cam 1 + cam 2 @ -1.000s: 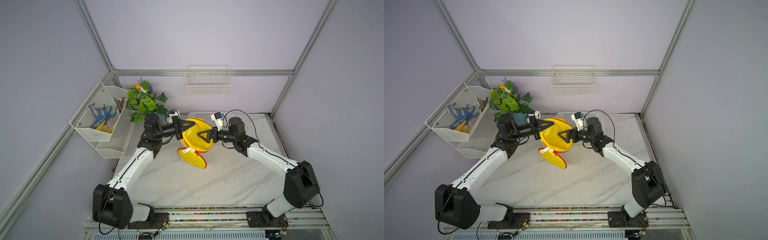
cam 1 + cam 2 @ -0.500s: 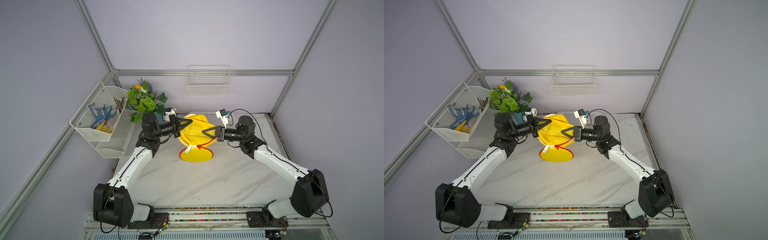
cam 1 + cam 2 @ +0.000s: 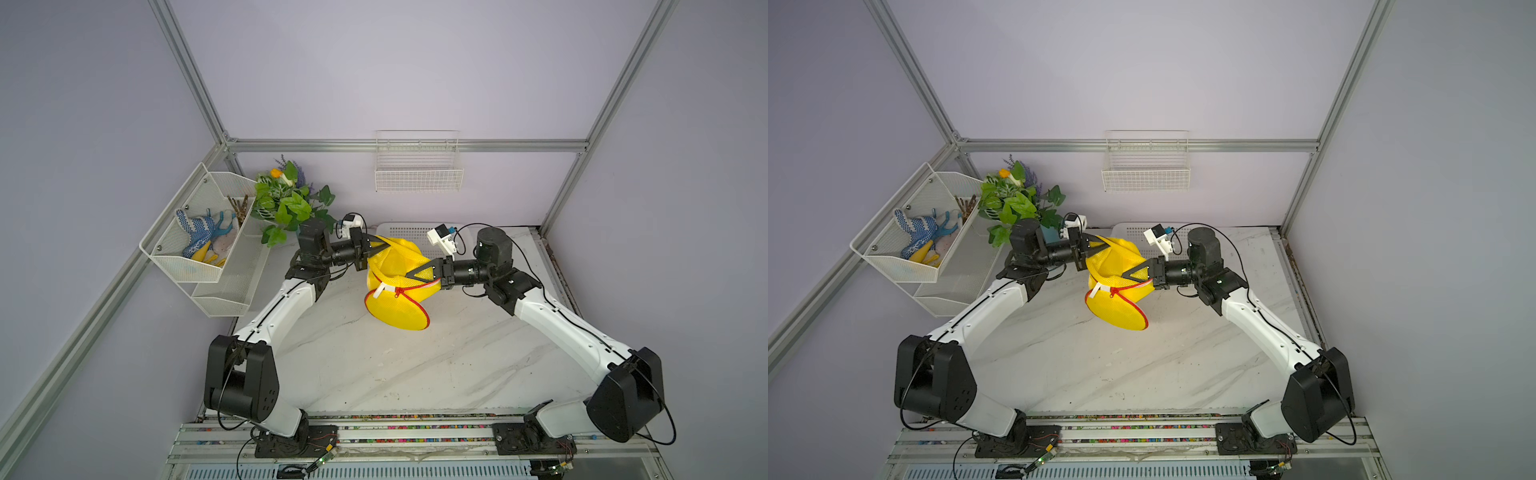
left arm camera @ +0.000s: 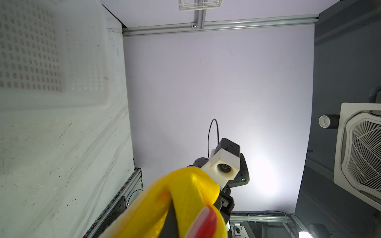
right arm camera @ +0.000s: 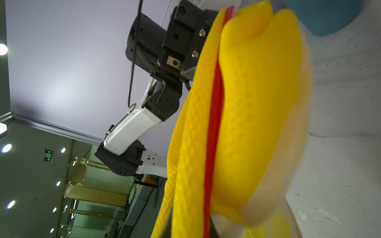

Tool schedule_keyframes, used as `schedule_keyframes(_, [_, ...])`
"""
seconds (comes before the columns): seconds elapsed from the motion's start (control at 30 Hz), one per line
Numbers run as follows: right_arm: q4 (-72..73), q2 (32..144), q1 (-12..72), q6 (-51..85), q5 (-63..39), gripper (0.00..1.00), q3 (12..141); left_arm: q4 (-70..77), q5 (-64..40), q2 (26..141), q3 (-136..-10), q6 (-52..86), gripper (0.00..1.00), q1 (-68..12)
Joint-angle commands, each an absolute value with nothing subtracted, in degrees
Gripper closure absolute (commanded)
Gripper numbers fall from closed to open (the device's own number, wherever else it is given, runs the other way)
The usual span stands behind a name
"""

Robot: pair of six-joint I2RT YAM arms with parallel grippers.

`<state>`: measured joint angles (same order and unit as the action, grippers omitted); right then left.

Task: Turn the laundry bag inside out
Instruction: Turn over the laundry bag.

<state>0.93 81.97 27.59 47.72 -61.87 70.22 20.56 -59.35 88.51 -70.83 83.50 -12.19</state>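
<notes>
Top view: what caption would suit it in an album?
The left gripper and right gripper pinch the yellow laundry bag between them over the marble table.

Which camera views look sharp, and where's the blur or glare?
Both top views: sharp, evenly lit, laundry bag crisp. Left wrist view: the bag is out of focus near the lens; a bright hotspot glares on the wall. Right wrist view: mesh crisp beside the red trim, smeared toward the table.
</notes>
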Motion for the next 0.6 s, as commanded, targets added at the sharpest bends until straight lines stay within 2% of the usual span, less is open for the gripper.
schedule_keyframes(0.0, [8.4, 79.2, 29.8, 52.3, -70.7, 1.0, 70.1, 25.4, -54.4, 90.6, -77.1, 85.0, 1.0, -10.7])
schedule_keyframes(0.37, [17.1, 82.6, 36.8, 60.8, -74.4, 1.0, 73.1, 42.2, -53.9, 101.7, -80.1, 95.6, 1.0, -11.4])
schedule_keyframes(0.5, [28.1, 81.8, 35.1, 64.3, -69.1, 1.0, 74.1, 52.1, -53.4, 103.3, -71.6, 101.4, 1.0, -11.6])
schedule_keyframes(0.57, [33.0, 80.9, 33.6, 64.5, -64.6, 1.0, 73.8, 52.6, -54.3, 101.7, -66.7, 101.1, 1.0, -11.8])
